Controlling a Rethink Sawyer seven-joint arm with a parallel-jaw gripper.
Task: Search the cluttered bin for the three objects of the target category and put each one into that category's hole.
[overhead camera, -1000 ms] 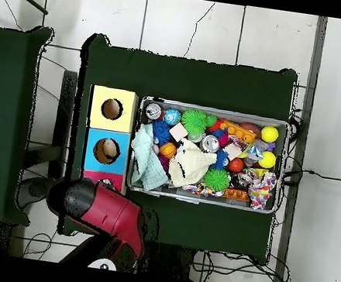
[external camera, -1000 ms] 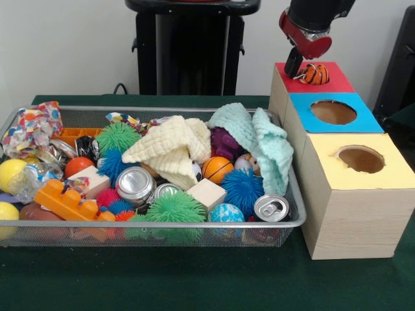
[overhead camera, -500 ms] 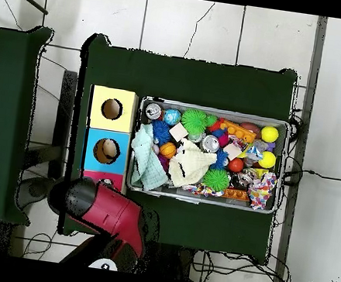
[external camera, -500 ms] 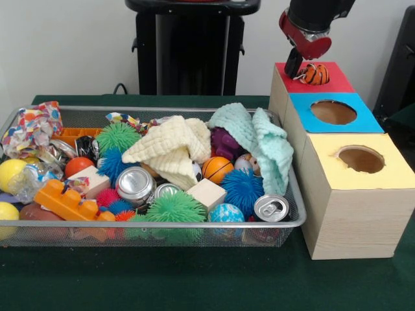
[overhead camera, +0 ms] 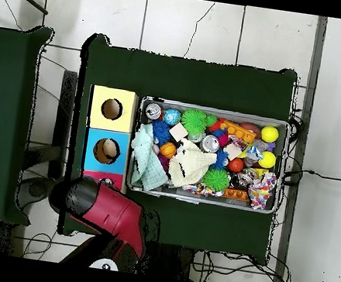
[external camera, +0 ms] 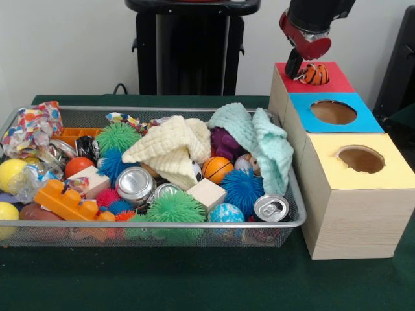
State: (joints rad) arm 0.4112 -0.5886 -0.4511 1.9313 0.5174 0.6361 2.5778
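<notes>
My gripper (external camera: 302,63) hangs over the red-topped box (external camera: 337,83) at the far end of the row. An orange toy with black stripes (external camera: 314,74) sits on that box's top, right beside the gripper's tip. Whether it is held or resting free does not show. The wire bin (external camera: 194,224) is packed with spiky balls, cans, blocks and cloths, including a small orange basketball (external camera: 216,169). From overhead the red arm (overhead camera: 113,211) covers the red box, and the bin (overhead camera: 213,109) lies to its right.
A blue-topped box (external camera: 332,112) and a yellow-topped box (external camera: 360,159), each with a round hole, stand in line beside the bin. A yellow cloth (external camera: 174,148) and a mint cloth (external camera: 259,139) lie over the middle items. The black pedestal (external camera: 189,48) rises behind.
</notes>
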